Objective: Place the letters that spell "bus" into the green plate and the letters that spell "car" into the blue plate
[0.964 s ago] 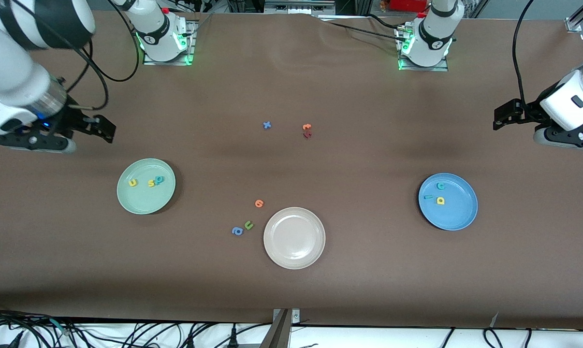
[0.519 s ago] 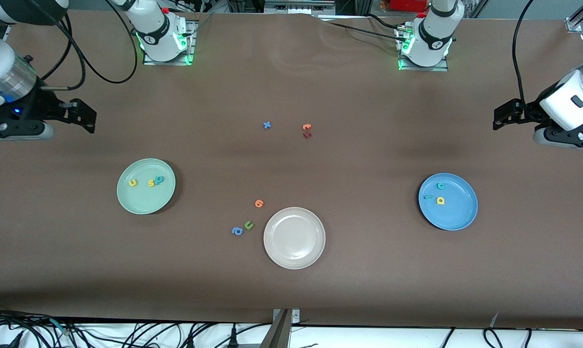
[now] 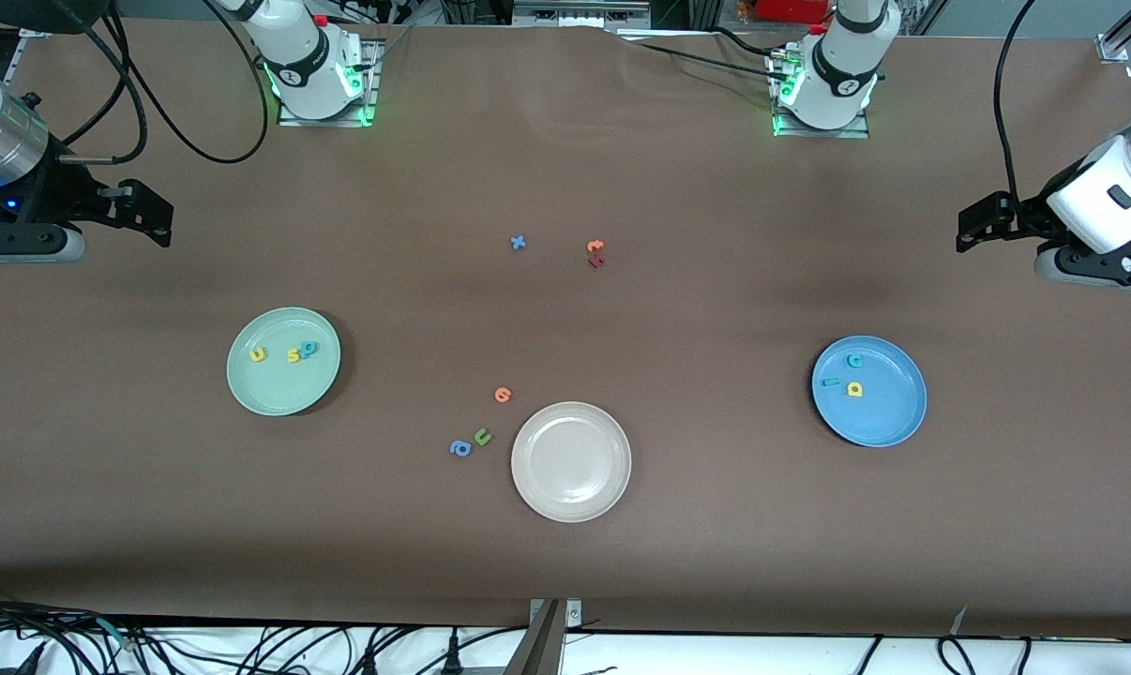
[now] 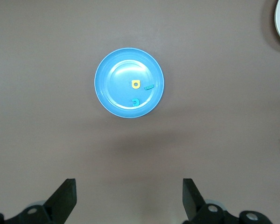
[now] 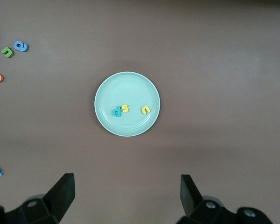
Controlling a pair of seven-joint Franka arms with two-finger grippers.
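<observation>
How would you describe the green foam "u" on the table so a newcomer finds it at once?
Start at the round beige plastic plate, the plate nearest the front camera. Just off its rim, toward the right arm's end of the table, three small foam letters lie on the brown tabletop. The green foam "u" is the middle one, between the blue foam "a" and the orange foam letter.

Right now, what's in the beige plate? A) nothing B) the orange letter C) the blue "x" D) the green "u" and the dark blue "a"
A: the beige plate holds no letters. The green "u", the dark blue "a" and the orange letter lie on the table beside it toward the right arm's end, and the blue "x" lies farther from the front camera.
</observation>
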